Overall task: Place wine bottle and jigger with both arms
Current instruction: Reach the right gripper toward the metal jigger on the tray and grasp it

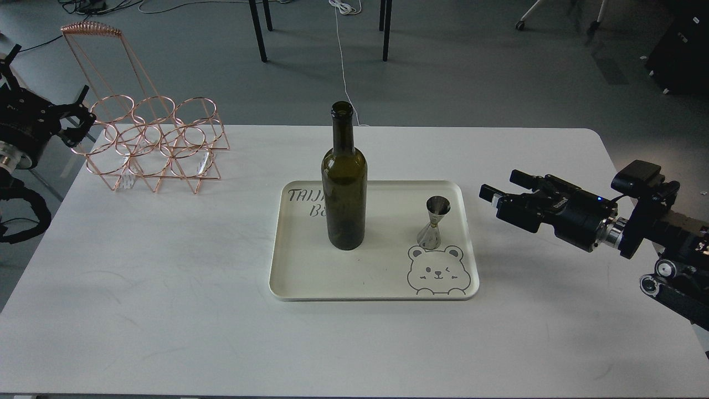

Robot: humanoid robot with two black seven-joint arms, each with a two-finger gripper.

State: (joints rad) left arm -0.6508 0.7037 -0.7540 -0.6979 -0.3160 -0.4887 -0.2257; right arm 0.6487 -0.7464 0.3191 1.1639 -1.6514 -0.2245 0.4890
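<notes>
The wine bottle [344, 183] stands upright on the left half of a cream tray [310, 277] in the middle of the white table. The jigger [433, 223] stands upright on the tray's right side, just above a bear drawing. My right gripper [505, 187] hovers over the table just right of the tray, pointing left at the jigger, with its jaws apart and empty. My left gripper [82, 117] is at the far left, off the table's back left corner and beside a copper rack, with its fingers spread and empty.
A copper wire bottle rack [149, 141] with several rings and a tall handle stands at the table's [166, 310] back left. Chair and table legs and cables are on the floor behind.
</notes>
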